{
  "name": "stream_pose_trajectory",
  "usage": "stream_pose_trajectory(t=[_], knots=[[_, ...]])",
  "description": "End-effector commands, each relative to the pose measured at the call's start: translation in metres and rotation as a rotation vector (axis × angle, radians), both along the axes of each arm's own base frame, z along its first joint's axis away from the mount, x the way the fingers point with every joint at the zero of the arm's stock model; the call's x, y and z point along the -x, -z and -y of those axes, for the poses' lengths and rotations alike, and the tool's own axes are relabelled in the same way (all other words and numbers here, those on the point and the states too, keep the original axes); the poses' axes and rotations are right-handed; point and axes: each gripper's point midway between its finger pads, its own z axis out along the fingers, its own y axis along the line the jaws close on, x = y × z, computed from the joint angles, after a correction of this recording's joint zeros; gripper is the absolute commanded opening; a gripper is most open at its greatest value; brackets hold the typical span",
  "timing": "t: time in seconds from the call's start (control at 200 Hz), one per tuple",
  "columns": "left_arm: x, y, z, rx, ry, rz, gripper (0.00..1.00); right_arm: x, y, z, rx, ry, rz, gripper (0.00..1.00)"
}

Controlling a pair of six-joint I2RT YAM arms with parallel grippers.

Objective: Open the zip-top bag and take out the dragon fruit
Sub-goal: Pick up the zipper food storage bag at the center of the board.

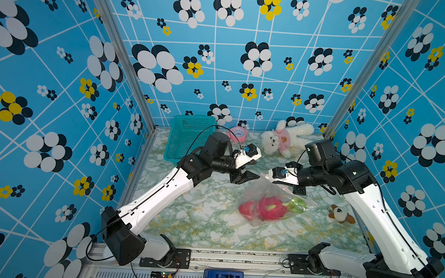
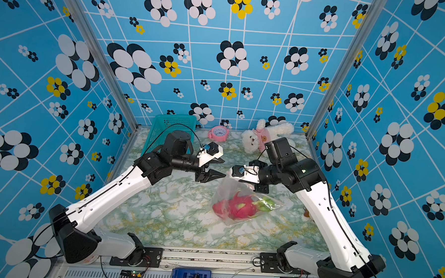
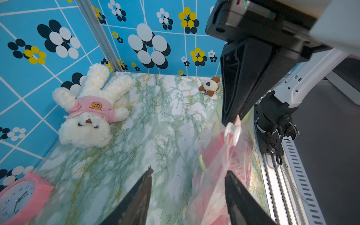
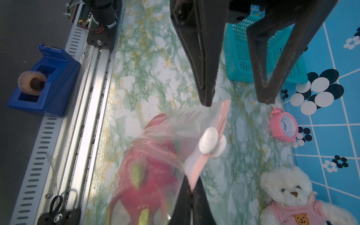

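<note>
**Item: zip-top bag** (image 1: 259, 191), clear, with the dragon fruit (image 1: 267, 208) inside. I see it right of centre, held up above the marble tabletop (image 1: 194, 221). The fruit end hangs above the surface and the pink zip strip (image 4: 221, 118) is raised toward both grippers. A white slider (image 4: 212, 144) sits on the strip between them.

**Tool: right gripper** (image 4: 191, 190). Its jaws are pinched flat on one end of the zip strip.

**Tool: left gripper** (image 4: 236, 103). Its jaws stand parted to a moderate gap and grip nothing. From the right wrist view, the strip's free end pokes up between its fingertips (image 4: 207, 101), close to one of them. I cannot tell whether it touches. In both top views this gripper hovers just above the bag's raised corner, nearly tip to tip with the right one.

**Surroundings:**
- Bare marble lies to the left of the bag and in front of it.
- A small brown-and-white plush (image 1: 340, 214) lies near the bag's right end, apart from it.
- The teal basket (image 1: 188, 138), pink alarm clock (image 1: 238, 134) and white teddy bear (image 1: 284, 139) line the back wall, well apart from the bag.
- A blue tape dispenser (image 1: 223, 277) sits beyond the front rail.
</note>
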Motion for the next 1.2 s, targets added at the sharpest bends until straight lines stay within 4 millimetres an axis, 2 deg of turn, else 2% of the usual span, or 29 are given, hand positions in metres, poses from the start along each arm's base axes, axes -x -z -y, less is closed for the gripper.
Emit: stream_pose_trajectory(t=[0.0, 0.135, 0.155, 0.215, 0.365, 0.49, 1.195], knots=[[0.024, -0.011, -0.002, 0.03, 0.092, -0.039, 0.51, 0.009, -0.004, -0.005, -0.009, -0.05, 0.0, 0.0], [0.032, -0.009, 0.001, 0.026, 0.117, -0.046, 0.44, 0.011, -0.003, -0.011, -0.006, -0.069, 0.008, 0.0], [0.032, -0.009, 0.001, 0.027, 0.121, -0.048, 0.39, 0.011, -0.003, -0.011, -0.005, -0.07, 0.01, 0.0], [0.034, -0.01, 0.002, 0.031, 0.131, -0.049, 0.37, 0.011, -0.001, -0.013, -0.002, -0.075, 0.009, 0.0], [0.039, -0.011, 0.002, 0.033, 0.156, -0.045, 0.18, 0.012, 0.0, -0.014, 0.001, -0.083, 0.01, 0.0], [0.04, -0.009, 0.002, 0.031, 0.161, -0.046, 0.11, 0.012, 0.0, -0.014, 0.002, -0.084, 0.01, 0.0], [0.048, -0.018, 0.006, 0.044, 0.192, -0.05, 0.14, 0.014, 0.008, -0.013, 0.015, -0.086, -0.004, 0.0]])
